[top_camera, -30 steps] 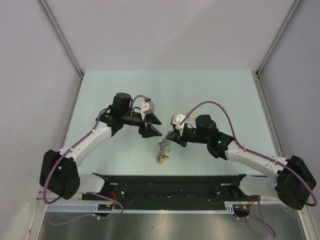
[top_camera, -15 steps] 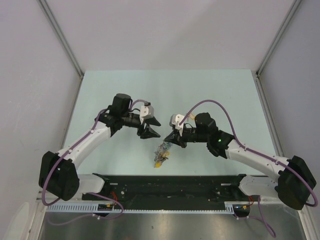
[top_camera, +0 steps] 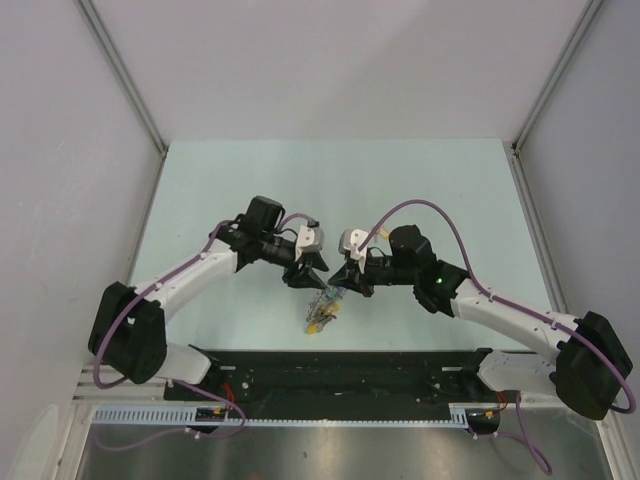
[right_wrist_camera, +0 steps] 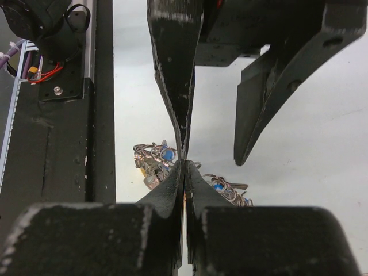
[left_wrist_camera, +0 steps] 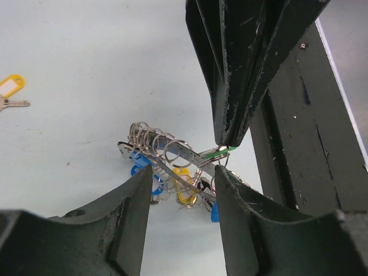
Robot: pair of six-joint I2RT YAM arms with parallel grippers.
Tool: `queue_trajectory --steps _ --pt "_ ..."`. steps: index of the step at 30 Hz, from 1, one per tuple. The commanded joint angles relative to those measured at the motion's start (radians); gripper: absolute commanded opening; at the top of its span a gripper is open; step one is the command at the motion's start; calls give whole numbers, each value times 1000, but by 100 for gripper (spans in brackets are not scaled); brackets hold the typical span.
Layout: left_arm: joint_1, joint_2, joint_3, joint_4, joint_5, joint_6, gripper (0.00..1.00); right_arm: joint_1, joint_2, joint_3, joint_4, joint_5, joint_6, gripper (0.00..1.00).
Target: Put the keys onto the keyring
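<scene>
From above, the left pincer (top_camera: 311, 277) and the right pincer (top_camera: 344, 284) meet almost tip to tip over the pale worktop (top_camera: 430, 180). The keyring (top_camera: 322, 311) lies just below both tips, and the jaws are too small here to read. In the left wrist view the left pincer stands open, its matt black fingers spread to either side of the keyring. The keyring is a tangle of thin, shiny wire loops and grey metal blades with glossy blue and yellow plastic heads. The right pincer reaches in opposite, pinched shut on a thin wire loop of the keyring. The green key's slim silver blade points at the loops, but I cannot tell whether it touches them. The yellow key (left_wrist_camera: 10, 92) lies flat, well off to one side of the left pincer. In the right wrist view the right pincer's scuffed, tapered fingers press together and hide the pinched wire, with the loops just beyond their tip. The step looks to be holding up the keyring for the left pincer to grip. Next, the left pincer likely has to close on one loop and steady it.
</scene>
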Motion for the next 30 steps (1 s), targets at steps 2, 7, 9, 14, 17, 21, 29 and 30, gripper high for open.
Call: queue_trajectory --steps 2,7,9,14,17,21,29,30 --pt "-32 43 57 -122 99 96 51 1 1 54 31 -20 -14 0" --pt "-33 47 64 -136 126 103 44 2 2 54 26 -13 -16 0" --pt "-33 47 66 -139 133 105 41 1 1 54 26 -11 -16 0" --pt "-33 52 77 -150 172 105 34 1 2 54 21 -3 -17 0" --pt "-35 52 80 -159 186 111 35 1 -1 54 15 4 -20 0" --pt "-33 60 92 -196 208 138 33 2 -4 54 11 12 -20 0" --pt "-33 67 107 -242 215 169 8 -1 -9 54 -2 36 -22 0" --pt "-33 69 109 -243 215 171 5 -1 -12 54 -5 41 -22 0"
